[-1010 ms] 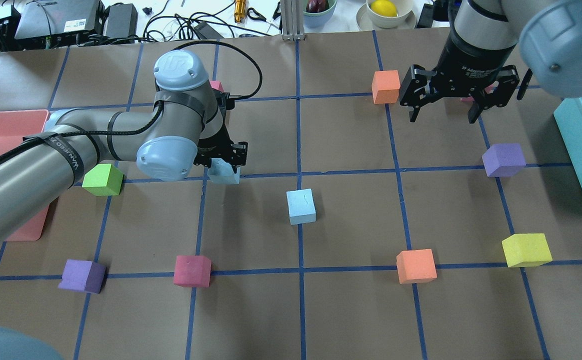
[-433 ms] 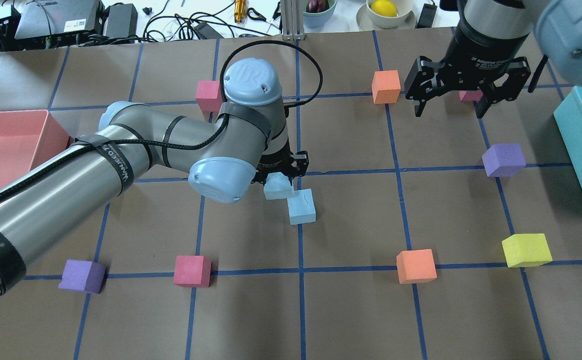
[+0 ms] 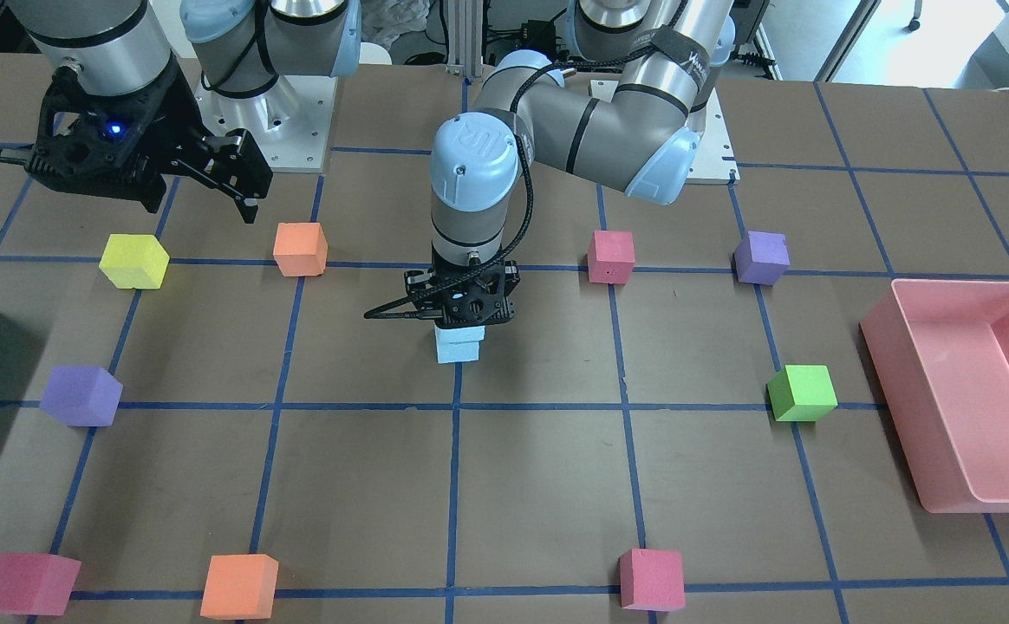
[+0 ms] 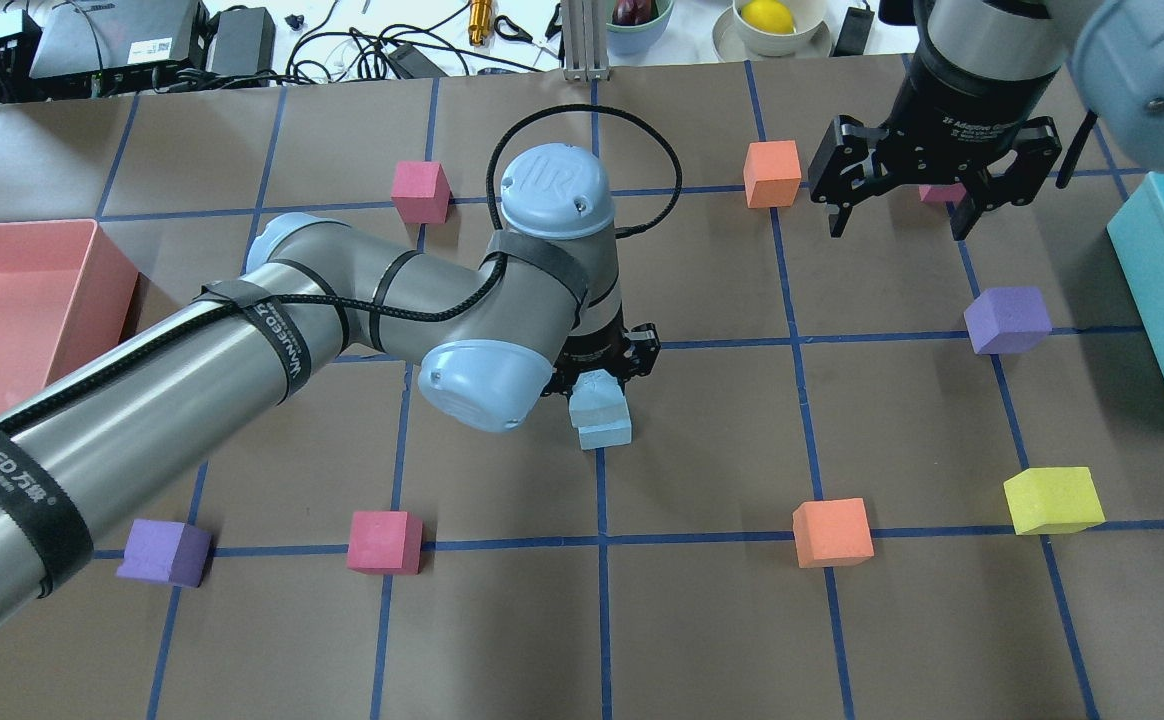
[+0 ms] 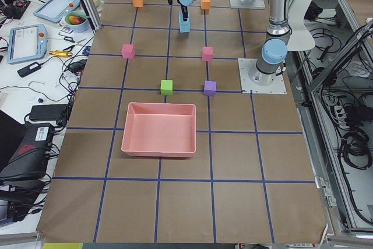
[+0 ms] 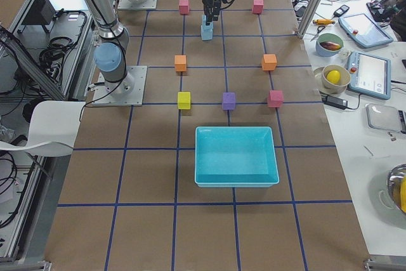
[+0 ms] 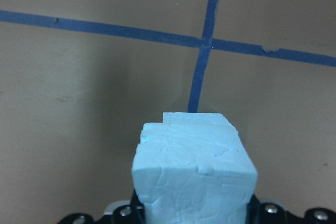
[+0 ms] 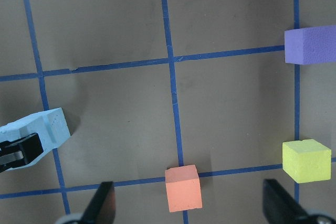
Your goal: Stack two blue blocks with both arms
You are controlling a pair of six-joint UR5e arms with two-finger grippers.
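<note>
As left claw (image 4: 602, 378) grips block (image 4: 596, 398), orange cube (image 4: 832, 532) apart

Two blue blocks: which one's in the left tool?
The upper blue block, clamped in the left tool; the lower blue block sits on the table beneath it.

Bright, even light from above lit the table (image 4: 702, 620); shadows were soft and short; in the left wrist view the blue block (image 7: 194, 177) loomed close, casting a dim shadow; the tape lines (image 7: 205, 40) looked slightly soft.
</note>
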